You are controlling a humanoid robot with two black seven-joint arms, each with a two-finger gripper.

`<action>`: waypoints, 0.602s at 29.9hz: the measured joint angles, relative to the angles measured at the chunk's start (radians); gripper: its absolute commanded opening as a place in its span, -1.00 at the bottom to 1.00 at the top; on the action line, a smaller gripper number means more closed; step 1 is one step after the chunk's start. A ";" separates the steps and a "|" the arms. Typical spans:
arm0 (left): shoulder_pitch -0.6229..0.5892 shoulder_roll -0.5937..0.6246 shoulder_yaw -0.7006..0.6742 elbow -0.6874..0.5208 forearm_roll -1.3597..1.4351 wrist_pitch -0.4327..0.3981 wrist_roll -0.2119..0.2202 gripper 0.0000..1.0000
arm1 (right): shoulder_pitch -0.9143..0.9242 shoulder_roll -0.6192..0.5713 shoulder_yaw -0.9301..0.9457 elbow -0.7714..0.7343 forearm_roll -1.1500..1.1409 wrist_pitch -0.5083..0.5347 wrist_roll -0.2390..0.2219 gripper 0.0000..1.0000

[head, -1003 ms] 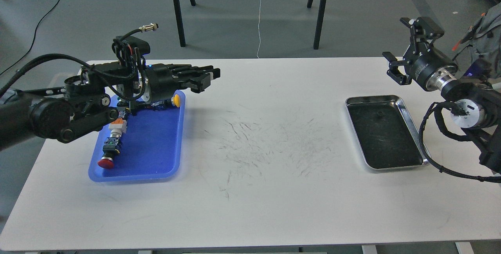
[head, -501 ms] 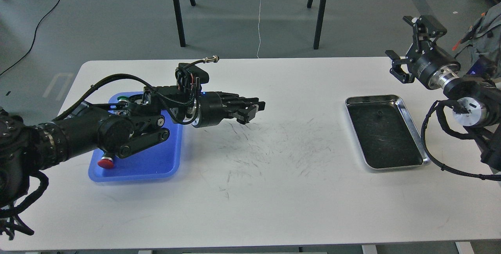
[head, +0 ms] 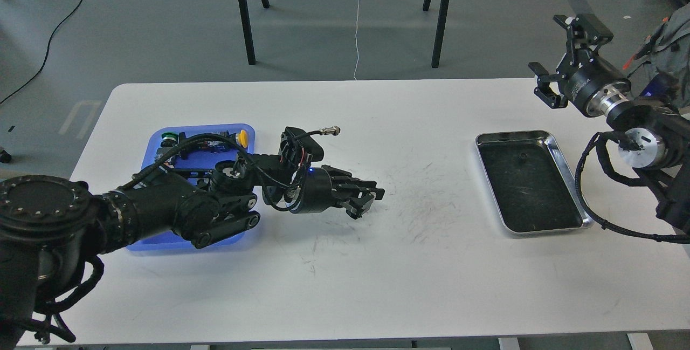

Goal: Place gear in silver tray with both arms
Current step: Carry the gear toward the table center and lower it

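One shiny silver tray, dark scratched floor, raised rim.

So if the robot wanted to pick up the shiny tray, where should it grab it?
Probably by the raised rim of the silver tray, on the long right side nearest the right gripper. The tray lies flat and shallow on the table, so only that thin rim gives fingers something to pinch, coming down from above with one finger inside and one outside.

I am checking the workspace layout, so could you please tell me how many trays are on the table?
2. The blue tray lies at the table's left, partly covered by the left arm. The silver tray lies at the right.
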 measured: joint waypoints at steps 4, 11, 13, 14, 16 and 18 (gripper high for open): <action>0.005 -0.028 0.024 0.033 0.018 0.004 0.000 -0.55 | 0.003 0.002 0.002 -0.001 0.000 -0.002 0.000 0.96; 0.007 -0.063 0.043 0.074 0.023 0.009 0.000 -0.55 | 0.005 0.016 0.004 0.000 0.000 -0.009 0.000 0.96; 0.006 -0.065 0.046 0.083 0.023 0.010 0.000 -0.55 | 0.005 0.018 0.005 0.002 0.001 -0.015 0.000 0.96; 0.006 -0.067 0.047 0.087 0.023 0.011 0.000 -0.55 | 0.005 0.018 0.005 0.003 0.001 -0.017 0.000 0.96; 0.006 -0.072 0.049 0.093 0.027 0.018 0.000 -0.55 | 0.005 0.019 0.005 0.003 0.001 -0.019 0.000 0.96; 0.006 -0.078 0.049 0.104 0.036 0.023 0.000 -0.55 | 0.005 0.021 0.005 0.003 0.003 -0.020 0.000 0.96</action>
